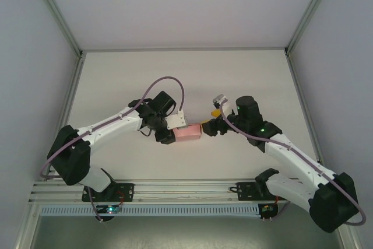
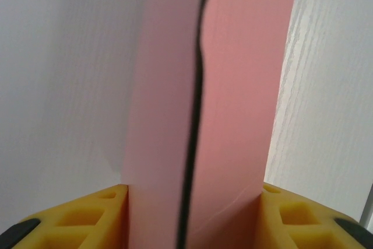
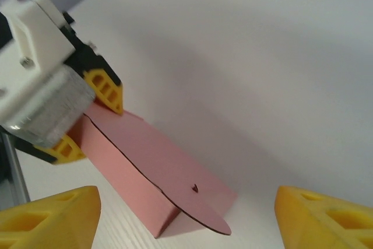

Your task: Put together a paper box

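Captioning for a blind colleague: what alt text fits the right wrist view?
A pink paper box, far end clamped in the left gripper, extends toward the camera over a white table. The open right gripper flanks its near end.

1. No text, label, brand, number or sign can be read in any view.
2. Paper box: plain pink card. The right wrist view shows one small dark mark on its upper face, too small to read as a character.
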Controlling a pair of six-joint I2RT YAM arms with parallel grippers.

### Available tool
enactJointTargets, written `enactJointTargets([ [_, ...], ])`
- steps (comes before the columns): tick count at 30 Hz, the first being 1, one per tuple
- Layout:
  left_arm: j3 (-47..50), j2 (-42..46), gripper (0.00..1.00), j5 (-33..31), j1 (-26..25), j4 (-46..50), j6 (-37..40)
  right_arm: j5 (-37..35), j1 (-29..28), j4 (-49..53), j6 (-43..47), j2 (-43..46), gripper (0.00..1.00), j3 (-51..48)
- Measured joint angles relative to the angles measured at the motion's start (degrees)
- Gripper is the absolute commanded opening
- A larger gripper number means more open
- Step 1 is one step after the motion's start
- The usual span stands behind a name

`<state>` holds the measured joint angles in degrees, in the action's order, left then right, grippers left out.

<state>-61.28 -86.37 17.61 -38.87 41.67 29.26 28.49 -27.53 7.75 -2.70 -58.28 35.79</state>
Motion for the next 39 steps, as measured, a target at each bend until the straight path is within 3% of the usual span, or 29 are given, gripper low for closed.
enactJointTargets([
  [9,-0.63,-2.12,0.42,2.75,1.75,0.79,-0.17,0.24,-0.87,3.26,8.61,-7.34,0.60,4.52],
  [13,-0.79,-2.45,0.41,3.28,2.27,0.81,-0.17,0.57,-0.87,3.87,10.73,-10.45,0.45,6.54],
  [28,-1.01,-2.80,0.41,4.00,3.43,1.01,0.22,3.98,-0.85,7.28,13.46,-14.69,0.08,8.92],
  [34,-1.01,-2.80,0.40,4.02,3.76,0.98,-0.63,2.58,-1.55,6.58,10.03,-15.45,0.00,9.73],
  [39,-1.46,-3.19,0.40,3.48,3.80,1.14,-2.67,-0.26,-2.95,0.48,-2.91,-15.34,0.00,7.82],
])
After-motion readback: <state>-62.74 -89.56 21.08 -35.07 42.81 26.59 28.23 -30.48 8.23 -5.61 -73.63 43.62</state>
